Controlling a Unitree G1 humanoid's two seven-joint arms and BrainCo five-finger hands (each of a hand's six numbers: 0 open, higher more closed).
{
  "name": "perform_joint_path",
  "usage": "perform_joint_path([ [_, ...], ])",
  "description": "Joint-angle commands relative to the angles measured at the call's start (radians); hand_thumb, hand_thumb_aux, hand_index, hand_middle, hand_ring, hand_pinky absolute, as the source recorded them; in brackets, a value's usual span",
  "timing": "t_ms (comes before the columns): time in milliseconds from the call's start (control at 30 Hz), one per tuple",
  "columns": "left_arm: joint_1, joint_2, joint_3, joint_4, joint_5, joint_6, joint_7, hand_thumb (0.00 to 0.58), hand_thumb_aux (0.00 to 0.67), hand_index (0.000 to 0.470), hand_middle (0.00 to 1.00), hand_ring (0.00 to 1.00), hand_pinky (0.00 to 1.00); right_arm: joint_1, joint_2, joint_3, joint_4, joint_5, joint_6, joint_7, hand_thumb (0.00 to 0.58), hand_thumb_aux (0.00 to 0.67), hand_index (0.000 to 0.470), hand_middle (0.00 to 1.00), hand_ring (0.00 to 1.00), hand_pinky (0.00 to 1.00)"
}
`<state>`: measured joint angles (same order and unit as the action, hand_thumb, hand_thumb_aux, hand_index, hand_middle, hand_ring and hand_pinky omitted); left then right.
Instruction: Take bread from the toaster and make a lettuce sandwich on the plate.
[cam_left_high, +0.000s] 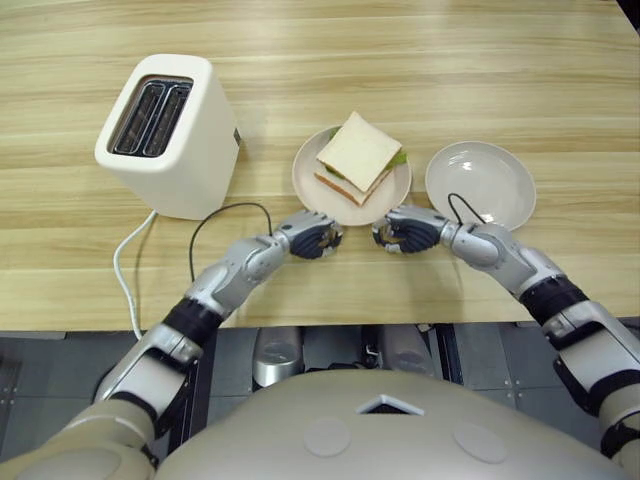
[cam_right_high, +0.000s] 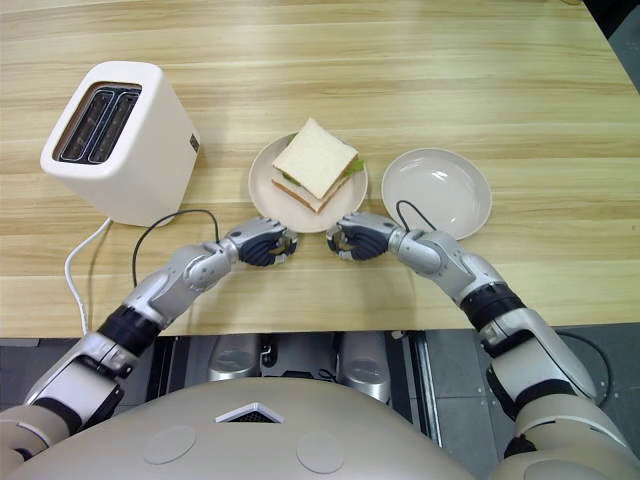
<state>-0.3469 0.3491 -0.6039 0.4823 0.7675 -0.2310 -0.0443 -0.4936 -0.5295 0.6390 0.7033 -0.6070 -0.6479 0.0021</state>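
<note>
A sandwich (cam_left_high: 358, 156) of two white bread slices with green lettuce between them lies on a small cream plate (cam_left_high: 307, 178) at the table's middle. The white toaster (cam_left_high: 165, 132) stands at the left, and both its slots look dark and hold no bread. My left hand (cam_left_high: 312, 236) moves low over the table just in front of the plate's near-left rim, fingers curled, holding nothing. My right hand (cam_left_high: 408, 232) moves just in front of the plate's near-right rim, fingers curled as well and holding nothing. Neither hand touches the sandwich.
An empty white bowl-like plate (cam_left_high: 480, 183) stands to the right of the sandwich plate. The toaster's white cord (cam_left_high: 128, 270) and a black cable (cam_left_high: 215, 222) trail toward the table's front edge at the left. Bare wooden tabletop (cam_left_high: 400, 60) stretches behind the dishes.
</note>
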Motion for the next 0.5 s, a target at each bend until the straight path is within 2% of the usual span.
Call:
perform_joint_path([
  [33, -0.079, -0.053, -0.008, 0.277, 0.031, 0.041, 0.099, 0.58, 0.67, 0.46, 1.0, 1.0, 1.0, -0.128, 0.085, 0.053, 0.245, -0.15, -0.014, -0.207, 0.58, 0.67, 0.46, 1.0, 1.0, 1.0],
  [200, -0.238, -0.123, 0.026, 0.551, 0.004, 0.074, 0.22, 0.58, 0.67, 0.46, 1.0, 1.0, 1.0, -0.3, 0.203, 0.098, 0.503, -0.245, 0.007, -0.42, 0.58, 0.67, 0.46, 1.0, 1.0, 1.0],
  [367, -0.366, -0.167, 0.068, 0.748, -0.041, 0.071, 0.283, 0.58, 0.67, 0.46, 1.0, 1.0, 1.0, -0.37, 0.262, 0.091, 0.635, -0.256, 0.091, -0.473, 0.58, 0.67, 0.46, 1.0, 1.0, 1.0],
  [400, -0.374, -0.174, 0.081, 0.764, -0.058, 0.054, 0.283, 0.58, 0.67, 0.46, 1.0, 1.0, 1.0, -0.372, 0.266, 0.086, 0.646, -0.252, 0.107, -0.477, 0.0, 0.0, 0.0, 0.0, 0.0, 0.0],
  [500, -0.369, -0.187, 0.115, 0.752, -0.106, -0.029, 0.302, 0.58, 0.67, 0.46, 1.0, 1.0, 1.0, -0.367, 0.257, 0.052, 0.645, -0.217, 0.078, -0.509, 0.0, 0.0, 0.0, 0.0, 0.0, 0.0],
])
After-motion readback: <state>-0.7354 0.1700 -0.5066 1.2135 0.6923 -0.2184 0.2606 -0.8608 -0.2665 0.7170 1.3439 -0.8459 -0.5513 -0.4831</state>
